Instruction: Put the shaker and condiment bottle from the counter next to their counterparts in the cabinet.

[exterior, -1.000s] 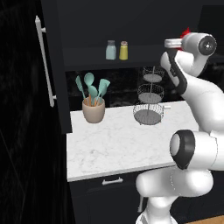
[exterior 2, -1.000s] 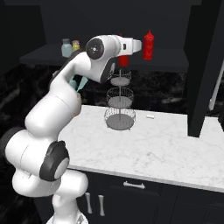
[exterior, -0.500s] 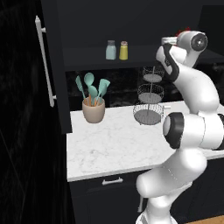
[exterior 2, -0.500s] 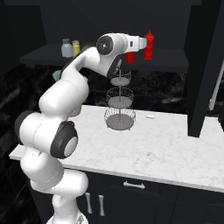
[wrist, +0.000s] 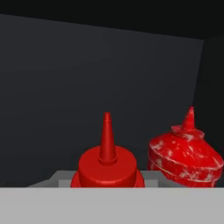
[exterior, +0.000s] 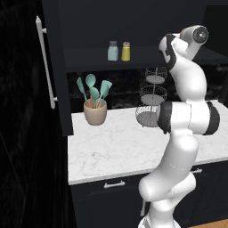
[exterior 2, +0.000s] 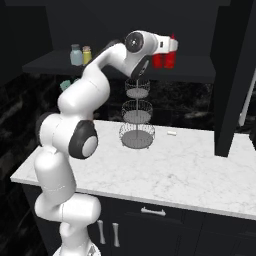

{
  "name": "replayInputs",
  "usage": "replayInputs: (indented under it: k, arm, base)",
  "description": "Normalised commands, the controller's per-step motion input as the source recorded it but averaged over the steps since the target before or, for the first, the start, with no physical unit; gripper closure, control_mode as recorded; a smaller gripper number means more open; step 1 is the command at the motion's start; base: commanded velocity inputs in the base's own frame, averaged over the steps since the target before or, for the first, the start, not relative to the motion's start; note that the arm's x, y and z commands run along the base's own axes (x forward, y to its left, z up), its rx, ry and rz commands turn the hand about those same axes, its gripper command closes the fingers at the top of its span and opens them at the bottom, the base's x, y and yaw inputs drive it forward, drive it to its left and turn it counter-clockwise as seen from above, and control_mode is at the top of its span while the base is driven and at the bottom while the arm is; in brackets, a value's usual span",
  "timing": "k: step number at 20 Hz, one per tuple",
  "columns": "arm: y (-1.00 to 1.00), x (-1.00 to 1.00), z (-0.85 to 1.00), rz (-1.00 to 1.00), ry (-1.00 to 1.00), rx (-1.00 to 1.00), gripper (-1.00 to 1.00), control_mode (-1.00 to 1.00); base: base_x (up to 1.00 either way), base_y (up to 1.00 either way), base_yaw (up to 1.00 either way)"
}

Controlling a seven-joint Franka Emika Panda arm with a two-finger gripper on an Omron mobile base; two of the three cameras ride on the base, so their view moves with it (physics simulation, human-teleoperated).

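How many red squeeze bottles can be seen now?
2: one condiment bottle sits right before the hand camera, and its counterpart, mottled with white, stands beside it inside the cabinet.

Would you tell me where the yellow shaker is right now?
The yellow shaker stands on the cabinet shelf, immediately right of the pale blue-green shaker in the left base view, above the utensil pot on the counter.

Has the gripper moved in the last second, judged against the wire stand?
Yes. In the right base view the gripper with the condiment bottle has shifted right, away from the wire stand.
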Motion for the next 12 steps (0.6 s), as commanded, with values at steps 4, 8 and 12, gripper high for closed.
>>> replayInputs:
  k: [4,8,12]
  arm:
    - [-0.45,0.1,-0.12,0.0,0.01,0.15,1.0,-1.0]
    - [0.08,0.0,-0.31,0.0,0.01,0.04,-1.0,-1.0]
    - [0.02,0.0,-0.22,0.0,0.0,0.03,-1.0,-1.0]
  base:
    - [0.0,0.0,0.0]
    - [0.0,0.0,0.0]
    - [0.0,0.0,0.0]
